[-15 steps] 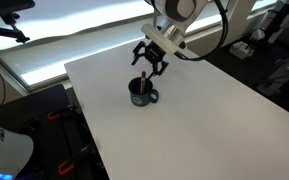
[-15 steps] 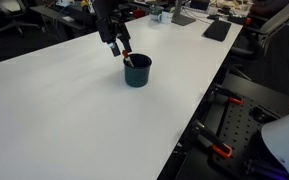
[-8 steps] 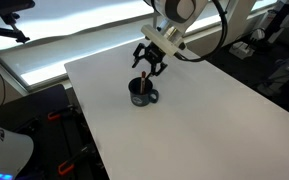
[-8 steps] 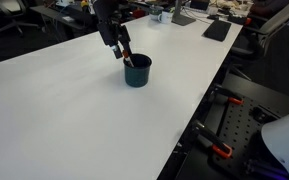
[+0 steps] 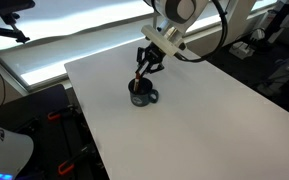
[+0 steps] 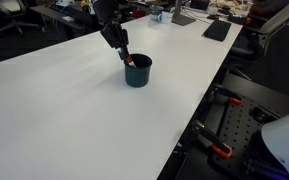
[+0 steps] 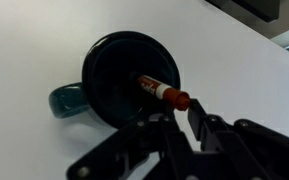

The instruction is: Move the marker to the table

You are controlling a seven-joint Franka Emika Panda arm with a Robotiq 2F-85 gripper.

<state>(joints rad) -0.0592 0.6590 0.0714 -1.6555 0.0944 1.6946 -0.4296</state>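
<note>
The reddish-orange marker (image 7: 162,92) stands tilted inside the dark blue-black mug (image 7: 109,70), its cap end sticking out over the rim. My gripper (image 7: 181,112) hangs just above the mug with its two fingers drawn in on that cap end. In both exterior views the gripper (image 5: 145,68) (image 6: 124,53) comes down onto the mug (image 5: 142,96) (image 6: 137,72), and the marker (image 5: 141,78) (image 6: 130,61) shows as a short red stick at its tips. The mug rests on the white table (image 5: 204,125) (image 6: 64,110).
The mug's handle (image 7: 66,100) points away from the gripper. The table's edge (image 5: 79,110) runs some way from the mug, with dark equipment on the floor beyond it. A keyboard (image 6: 217,30) and small items lie at the table's far end.
The fingers have drawn together from wide open until they are on the marker's top. Arm and mug have stayed in place, but the marker's cap end has shifted a little.
</note>
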